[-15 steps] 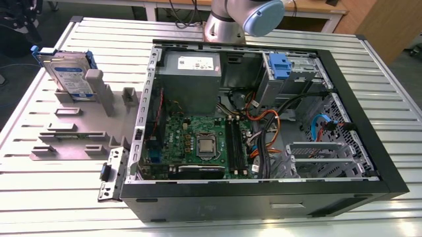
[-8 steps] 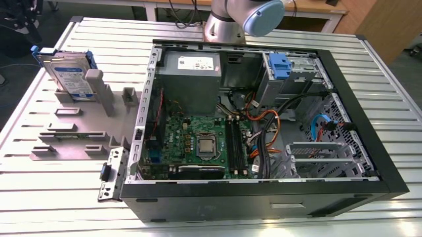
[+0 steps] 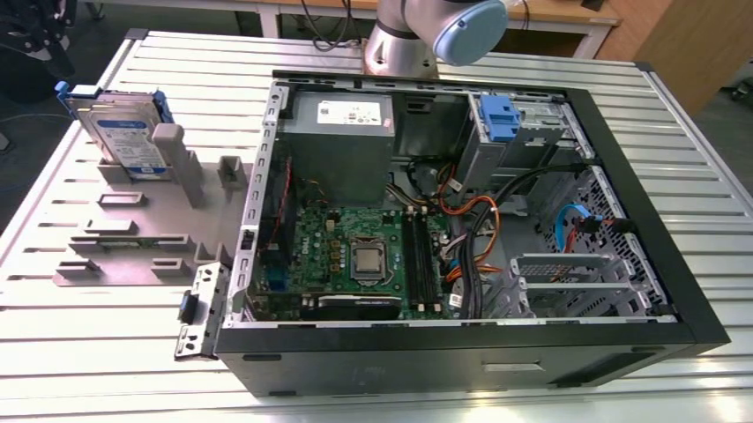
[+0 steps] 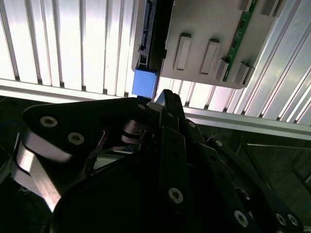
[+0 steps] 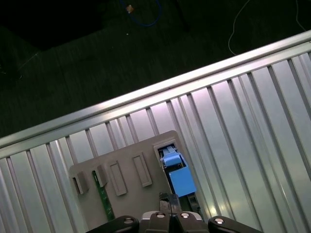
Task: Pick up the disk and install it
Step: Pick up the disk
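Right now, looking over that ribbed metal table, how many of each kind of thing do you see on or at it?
disk, upright in its blue carrier: 1
grey holder plate: 1
open computer case: 1
robot arm: 1
Total: 4

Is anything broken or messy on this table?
Nothing looks broken or spilled. The computer case lies open, and the disk stands upright in a grey holder beside it.
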